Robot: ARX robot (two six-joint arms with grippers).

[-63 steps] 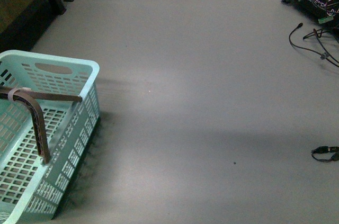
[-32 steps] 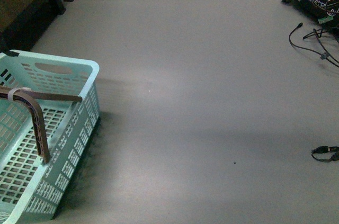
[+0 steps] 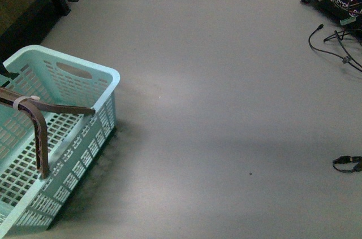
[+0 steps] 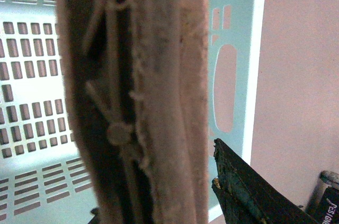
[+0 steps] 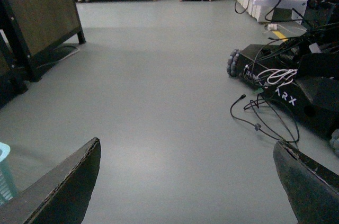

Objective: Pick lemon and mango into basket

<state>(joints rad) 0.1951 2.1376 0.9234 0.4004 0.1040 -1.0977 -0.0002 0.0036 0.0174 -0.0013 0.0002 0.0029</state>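
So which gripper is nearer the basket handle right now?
Left. The left gripper is right at the basket handle, one finger against it. The right gripper hangs open over bare floor, with only a corner of the basket showing in its wrist view.

The basket is light teal, its walls and floor patterned with a grid of small rectangular slots. Its handle is ribbed brown with 1 whitish band at the bend; in the left wrist view it looks pinkish-tan and fuzzy. The floor around the basket is plain grey. Far right of the basket, the cables are black. The right gripper has black fingers with pale worn edges.
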